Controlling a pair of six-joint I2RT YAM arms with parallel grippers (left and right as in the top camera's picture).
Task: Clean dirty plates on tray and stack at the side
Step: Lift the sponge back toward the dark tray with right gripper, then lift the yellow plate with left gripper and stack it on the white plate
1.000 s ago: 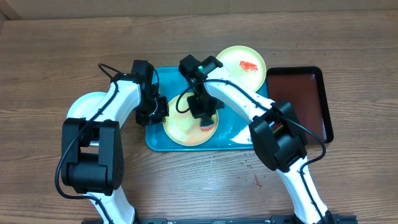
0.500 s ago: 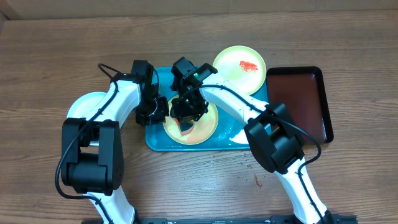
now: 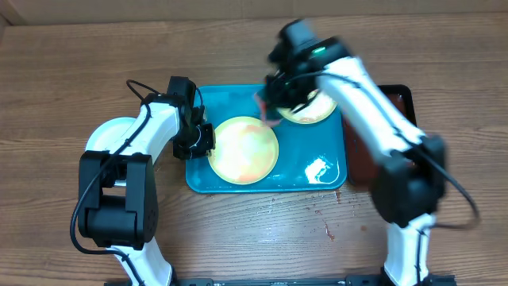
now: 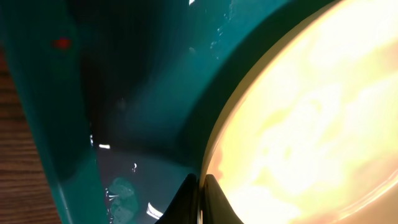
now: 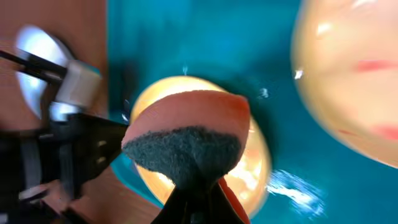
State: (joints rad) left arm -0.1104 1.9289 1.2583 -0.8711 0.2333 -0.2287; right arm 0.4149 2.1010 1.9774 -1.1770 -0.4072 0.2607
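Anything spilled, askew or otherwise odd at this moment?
Yes. A red smear lies on the wooden table, just outside the near edge of the tray, where no sauce belongs. Wet patches also glisten on the tray floor.

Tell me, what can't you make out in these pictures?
Overhead: motion blur smears the right gripper; its arm hides much of the far plate.
Left wrist: the bottom edge cuts off the left gripper on the near plate.
Right wrist: the sponge covers its gripper's fingertips.
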